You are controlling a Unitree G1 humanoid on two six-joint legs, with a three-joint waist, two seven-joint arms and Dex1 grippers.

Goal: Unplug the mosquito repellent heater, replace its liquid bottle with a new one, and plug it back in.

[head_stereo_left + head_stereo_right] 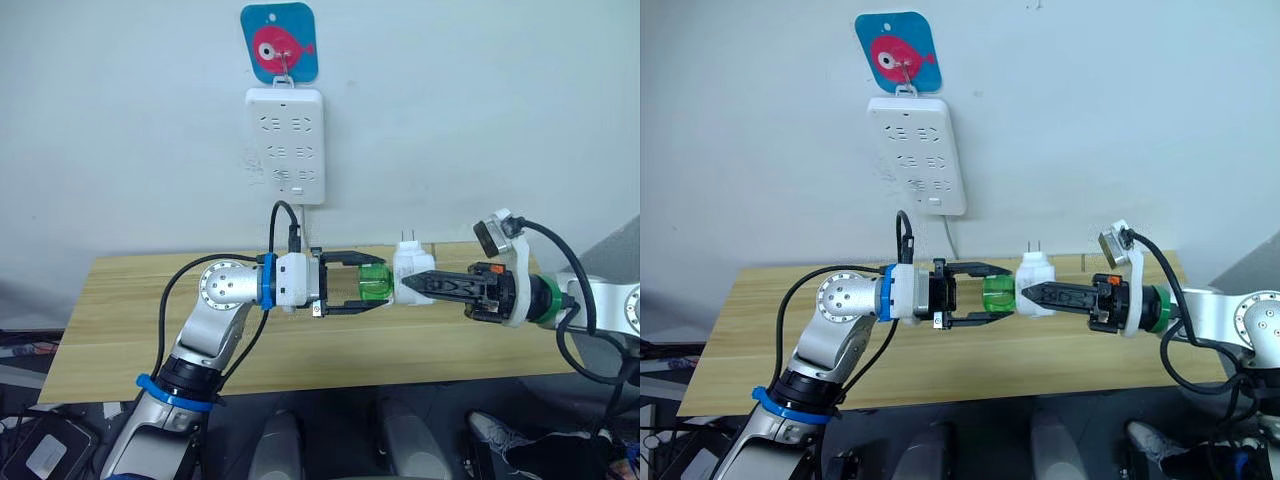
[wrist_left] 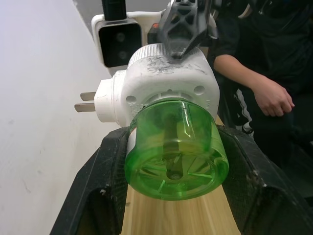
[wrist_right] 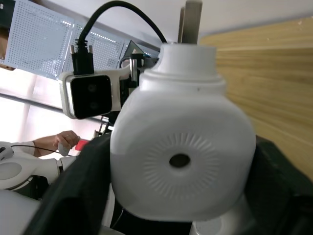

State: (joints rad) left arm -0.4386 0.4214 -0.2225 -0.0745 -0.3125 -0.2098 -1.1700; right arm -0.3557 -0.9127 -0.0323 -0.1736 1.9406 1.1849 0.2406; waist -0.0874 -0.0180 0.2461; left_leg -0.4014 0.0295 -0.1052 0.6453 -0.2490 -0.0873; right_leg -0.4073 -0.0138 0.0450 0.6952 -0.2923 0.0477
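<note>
Above the wooden table [image 1: 150, 330], the right gripper [image 1: 412, 285] opens around the unplugged mosquito repellent heater [image 1: 412, 268] while the left gripper [image 1: 380, 288] grips its green liquid bottle [image 1: 374, 283], which should be twisted squarely along the axis, without tilting.

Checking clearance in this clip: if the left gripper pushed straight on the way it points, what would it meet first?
The left gripper already has the green bottle between its fingers; pushing on would press that into the white heater, with the right gripper just behind opening around it.
</note>
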